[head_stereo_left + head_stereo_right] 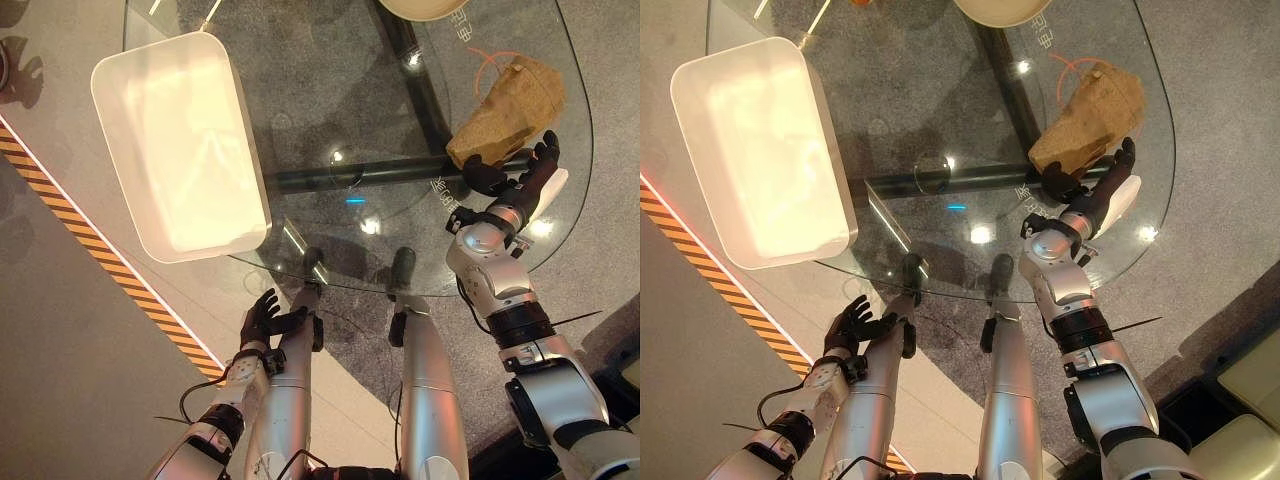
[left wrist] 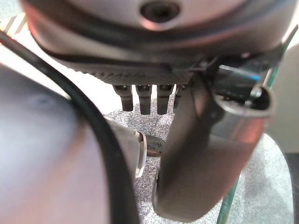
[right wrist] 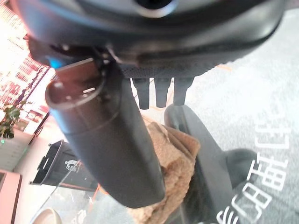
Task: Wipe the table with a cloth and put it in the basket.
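I saw the right hand out over the glass table, at the near edge of the cloth; its fingers stood straight along the cloth's right side and the thumb reached over the near corner, so the hand was against the cloth, but I could not tell whether it was truly pinching it; in the right wrist view the thumb lay long and straight across the tan cloth, with the fingertips straight above it; I read that hand as open. The cloth was a crumpled tan heap on the table's right part, well apart from the basket; an orange cord looped just beside its far side; a pale round rim showed at the table's far edge. The basket, white and rectangular, sat on the table's left part, overhanging the edge. The left hand hung low below the table's near edge, off the glass, holding nothing; its fingers were spread and relaxed; in the left wrist view the fingertips pointed straight down over grey speckled floor. A yellow and black striped strip ran across the floor on the left.
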